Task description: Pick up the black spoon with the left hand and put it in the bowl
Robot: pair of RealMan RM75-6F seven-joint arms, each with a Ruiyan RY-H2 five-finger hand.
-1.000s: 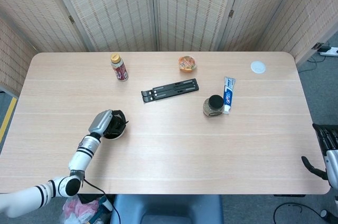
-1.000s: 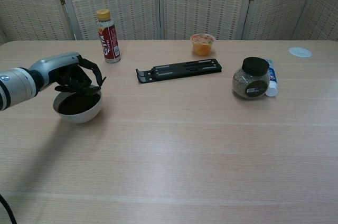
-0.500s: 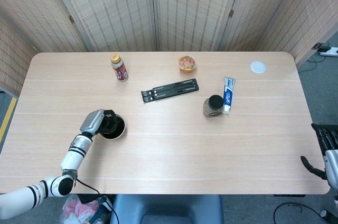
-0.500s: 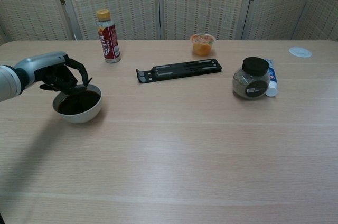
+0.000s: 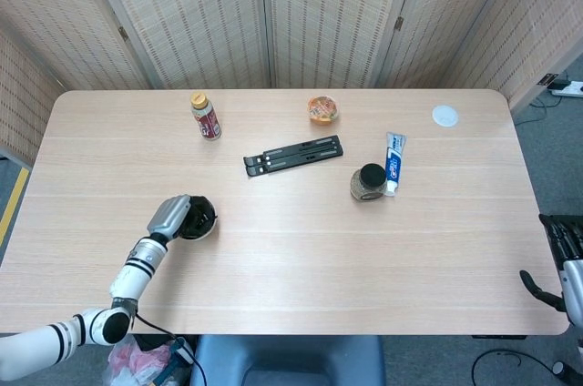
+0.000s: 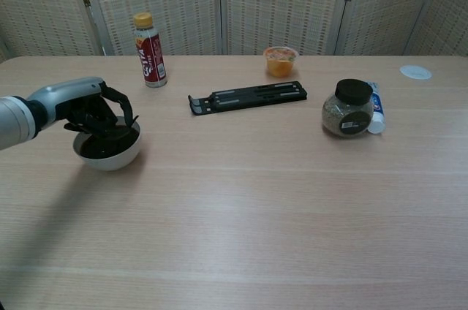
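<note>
A white bowl with a dark inside stands at the table's front left, also seen in the head view as the bowl. My left hand hangs over its far-left rim, black fingers curled down into it. The black spoon shows only as a dark piece under those fingers, hard to separate from them and from the bowl's inside; the hand seems to grip it. From the head view the left hand covers most of the bowl. My right hand stays off the table's right edge, fingers apart, holding nothing.
A red-labelled bottle stands behind the bowl. A flat black stand lies mid-table. Further right are an orange cup, a dark-lidded jar, a toothpaste tube and a white lid.
My left hand drew back left of the bowl half a second ago and has now returned right over the rim, fingers lower in the bowl. The right hand has not moved.
</note>
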